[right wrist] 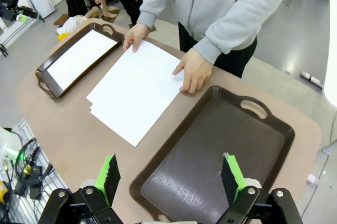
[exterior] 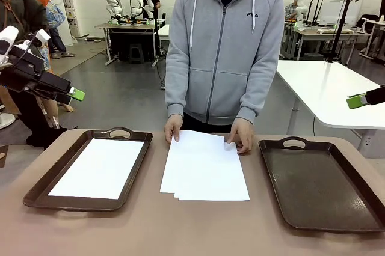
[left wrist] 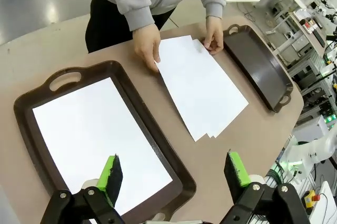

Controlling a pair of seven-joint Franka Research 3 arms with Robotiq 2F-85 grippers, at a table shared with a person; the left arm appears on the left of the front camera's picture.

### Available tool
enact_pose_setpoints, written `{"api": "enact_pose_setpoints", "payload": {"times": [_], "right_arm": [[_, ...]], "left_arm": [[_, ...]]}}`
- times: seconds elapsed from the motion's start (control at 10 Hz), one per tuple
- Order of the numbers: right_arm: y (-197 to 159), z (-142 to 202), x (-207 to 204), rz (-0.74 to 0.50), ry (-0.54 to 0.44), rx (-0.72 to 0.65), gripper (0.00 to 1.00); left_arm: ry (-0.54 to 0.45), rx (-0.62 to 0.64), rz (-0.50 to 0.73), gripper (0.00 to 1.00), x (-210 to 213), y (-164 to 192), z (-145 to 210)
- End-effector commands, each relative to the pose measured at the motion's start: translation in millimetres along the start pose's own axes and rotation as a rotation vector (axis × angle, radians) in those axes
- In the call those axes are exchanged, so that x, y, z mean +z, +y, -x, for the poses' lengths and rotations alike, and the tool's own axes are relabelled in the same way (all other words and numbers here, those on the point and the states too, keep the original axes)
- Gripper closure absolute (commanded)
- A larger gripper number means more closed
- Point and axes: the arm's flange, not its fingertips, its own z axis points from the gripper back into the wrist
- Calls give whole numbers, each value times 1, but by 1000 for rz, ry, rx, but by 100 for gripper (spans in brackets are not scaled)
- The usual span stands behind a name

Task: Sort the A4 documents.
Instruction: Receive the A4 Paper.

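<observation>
A small stack of white A4 documents (exterior: 204, 167) lies on the table's middle, slightly fanned; the person's two hands (exterior: 242, 133) rest on its far edge. One more white sheet (exterior: 99, 167) lies flat inside the left brown tray (exterior: 133, 172). The right brown tray (exterior: 313, 184) holds nothing. My left gripper (left wrist: 174, 174) hangs open high above the left tray's near end. My right gripper (right wrist: 168, 174) is open above the right tray (right wrist: 210, 150), nothing between its fingers. In the front view the left gripper's green pad (exterior: 76, 94) and the right's (exterior: 357, 100) show at the sides.
The tan table (exterior: 180, 232) has rounded corners. The person in a grey hoodie (exterior: 222, 45) stands at the far edge, centred. A white table (exterior: 331, 91) stands behind at the right. Bare tabletop runs along the near edge.
</observation>
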Motion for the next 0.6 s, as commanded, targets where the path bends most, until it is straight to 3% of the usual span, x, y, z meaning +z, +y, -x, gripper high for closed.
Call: {"api": "enact_pose_setpoints", "payload": {"times": [0.0,0.5], "right_arm": [[0,0,0,-1,-1,1,0],[0,0,0,-1,-1,1,0]], "left_arm": [[-5,6,1,0,-3,0,1],[-5,6,1,0,-3,0,1]]}}
